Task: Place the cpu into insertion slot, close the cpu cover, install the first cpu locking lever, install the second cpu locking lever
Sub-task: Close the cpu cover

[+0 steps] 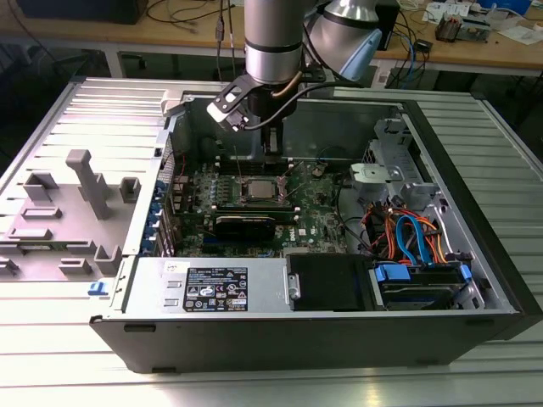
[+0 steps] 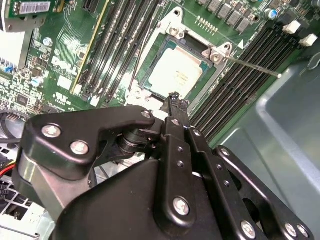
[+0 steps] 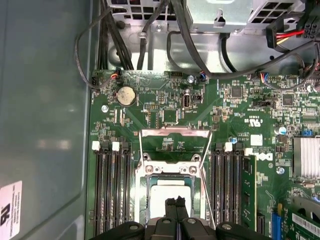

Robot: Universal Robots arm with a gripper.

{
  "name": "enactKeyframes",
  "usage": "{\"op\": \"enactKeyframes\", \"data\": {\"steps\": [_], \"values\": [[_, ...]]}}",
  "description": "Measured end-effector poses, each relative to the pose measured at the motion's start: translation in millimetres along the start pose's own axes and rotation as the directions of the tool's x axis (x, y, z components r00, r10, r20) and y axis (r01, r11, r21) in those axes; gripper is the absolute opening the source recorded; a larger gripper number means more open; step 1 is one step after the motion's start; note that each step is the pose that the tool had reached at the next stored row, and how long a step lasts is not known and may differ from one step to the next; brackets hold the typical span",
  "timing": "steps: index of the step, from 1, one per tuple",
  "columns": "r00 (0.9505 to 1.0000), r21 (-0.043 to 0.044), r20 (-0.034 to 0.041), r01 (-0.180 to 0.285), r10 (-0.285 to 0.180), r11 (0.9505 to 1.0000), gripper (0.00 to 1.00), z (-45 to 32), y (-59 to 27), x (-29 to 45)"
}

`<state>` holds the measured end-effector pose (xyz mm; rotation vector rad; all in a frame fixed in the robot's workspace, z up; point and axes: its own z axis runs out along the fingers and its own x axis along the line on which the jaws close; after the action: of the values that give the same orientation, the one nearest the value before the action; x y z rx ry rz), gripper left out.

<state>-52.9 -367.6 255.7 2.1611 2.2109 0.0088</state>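
The cpu (image 3: 167, 192) lies flat in the insertion slot (image 3: 141, 186), its silvery top showing in both wrist views (image 2: 175, 72). The cpu cover (image 3: 175, 131) stands tilted up behind the slot, with green board visible through its cut-out. A thin locking lever (image 3: 137, 160) rises along one side of the slot and a second lever (image 3: 210, 170) along the other; one lever (image 2: 250, 64) sticks out free. My gripper (image 3: 175, 202) hangs just above the cpu's near edge, fingers pressed together with nothing between them. In the exterior view the gripper (image 1: 271, 151) is over the slot (image 1: 259, 188).
Black memory slots (image 3: 110, 190) flank the socket on both sides. The open computer case has a grey wall (image 3: 45, 125) close by, cables (image 1: 407, 237) and drive bays at the exterior view's right, and a power supply (image 1: 216, 287) in front.
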Motion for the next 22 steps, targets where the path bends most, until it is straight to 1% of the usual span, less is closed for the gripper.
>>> {"op": "enactKeyframes", "data": {"steps": [3, 8, 10, 15, 22], "values": [[1.0, 0.0, -0.0001, 0.0, 0.0, 1.0, 0.11, 0.2, 4.4, -0.1], [1.0, 0.0001, 0.0001, 0.0, 0.0, 1.0, 0.11, -0.5, 5.0, -0.1], [1.0, 0.0, -0.0001, 0.0, 0.0, 1.0, 0.11, -2.5, 5.1, -0.2], [1.0, 0.0, 0.0, 0.0, 0.0, 1.0, 0.11, -11.4, 5.4, -0.5], [1.0, 0.0, -0.0001, 0.0, 0.0, 1.0, 0.11, -12.2, 5.5, -0.5]]}}
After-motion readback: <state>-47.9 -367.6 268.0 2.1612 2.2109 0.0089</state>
